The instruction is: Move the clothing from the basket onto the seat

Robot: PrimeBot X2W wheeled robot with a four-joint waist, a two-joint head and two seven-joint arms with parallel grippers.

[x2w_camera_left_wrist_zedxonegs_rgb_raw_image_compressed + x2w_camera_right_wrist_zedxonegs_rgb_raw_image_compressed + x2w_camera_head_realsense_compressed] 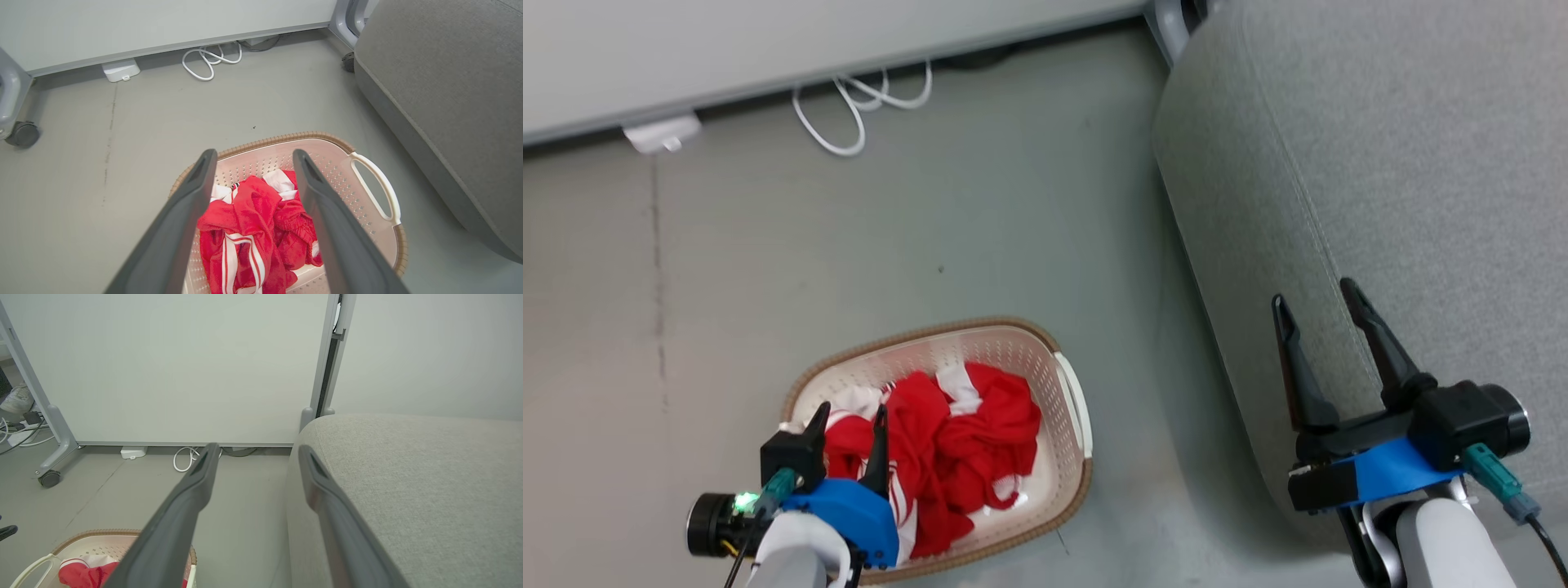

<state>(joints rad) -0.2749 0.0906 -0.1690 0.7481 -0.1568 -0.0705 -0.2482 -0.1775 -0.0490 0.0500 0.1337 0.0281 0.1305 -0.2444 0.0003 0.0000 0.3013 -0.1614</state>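
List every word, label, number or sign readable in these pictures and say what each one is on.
None can be read.
The basket shows no lettering on its visible walls; most of its bottom lies under the clothing.
The clothing has white stripes and panels, no legible print.
The white box bears no marking clear enough to read.
The seat is plain fabric.
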